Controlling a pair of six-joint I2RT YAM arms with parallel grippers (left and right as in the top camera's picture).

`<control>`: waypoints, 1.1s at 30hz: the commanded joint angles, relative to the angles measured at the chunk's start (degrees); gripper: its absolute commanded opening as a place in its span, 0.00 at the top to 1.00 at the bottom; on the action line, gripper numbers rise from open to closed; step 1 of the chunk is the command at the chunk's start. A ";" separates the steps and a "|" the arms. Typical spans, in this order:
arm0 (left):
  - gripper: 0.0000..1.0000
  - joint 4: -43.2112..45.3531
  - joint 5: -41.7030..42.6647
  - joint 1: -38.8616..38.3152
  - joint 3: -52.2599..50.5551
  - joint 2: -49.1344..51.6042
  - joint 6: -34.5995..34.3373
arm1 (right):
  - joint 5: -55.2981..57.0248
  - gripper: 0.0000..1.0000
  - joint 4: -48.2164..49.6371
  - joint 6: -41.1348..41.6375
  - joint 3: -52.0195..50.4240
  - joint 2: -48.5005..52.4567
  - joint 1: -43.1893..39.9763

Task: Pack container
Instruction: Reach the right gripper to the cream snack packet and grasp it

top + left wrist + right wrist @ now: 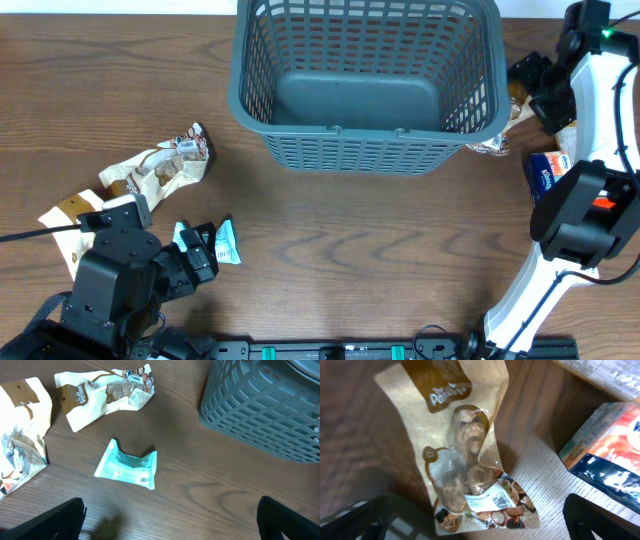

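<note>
Overhead: container (365,150) far rim cut off by the top edge. At its right front corner, brown snack pack (492,148) mostly hidden by its rim and right arm (600,90); label too small to read.

Left raised and near, right stretched far: jaws wide on both.

The left arm (105,285), dark-bodied, is at the near-left corner with its wrist turned toward the right; the left gripper (205,255) points that way, and in its own wrist view its two black fingers (55,522) stand at the bottom corners of the frame, jaws spread wide; the right arm (598,100), white-linked with a dark joint housing, rises from the near-right edge and reaches to the far right, bending leftward at the wrist; the right gripper (522,78) is likewise spread, its fingers (602,520) blurred at the lower corners of its wrist view.
</note>
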 commanded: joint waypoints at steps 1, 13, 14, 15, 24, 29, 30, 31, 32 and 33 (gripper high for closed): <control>0.01 -0.28 -0.81 0.35 0.37 0.22 -0.35 | 0.76 0.01 1.84 0.92 -3.82 2.25 -0.13; 0.01 -0.28 -0.81 0.35 0.37 0.22 -0.33 | -2.25 0.01 9.60 -1.38 -12.68 2.27 -0.04; 0.01 -0.28 -0.83 0.35 0.37 0.22 -0.33 | -2.23 0.01 9.86 -1.42 -12.94 2.27 -0.02; 0.01 -0.28 -0.83 0.35 0.37 0.22 -0.33 | -2.23 0.01 10.16 -1.57 -13.18 2.27 0.04; 0.01 -0.28 -0.81 0.35 0.37 0.22 -0.33 | -2.21 0.01 13.29 -2.93 -16.22 2.27 1.79; 0.01 -0.31 -0.59 0.35 0.37 0.22 -0.37 | -2.21 0.01 15.47 -2.93 -18.82 2.27 2.64; 0.01 -0.33 -0.61 0.35 0.37 0.22 -0.55 | -2.21 0.01 15.65 -2.93 -19.08 2.27 2.73; 0.01 -0.33 -0.59 0.35 0.37 0.22 -0.57 | -2.21 0.01 15.78 -2.95 -19.26 2.27 2.78; 0.01 -0.33 -0.61 0.35 0.37 0.22 -0.55 | -2.21 0.01 15.82 -2.95 -19.34 2.27 2.75; 0.01 -0.33 -0.59 0.35 0.37 0.22 -0.57 | -2.21 0.01 15.82 -2.99 -19.34 2.27 2.75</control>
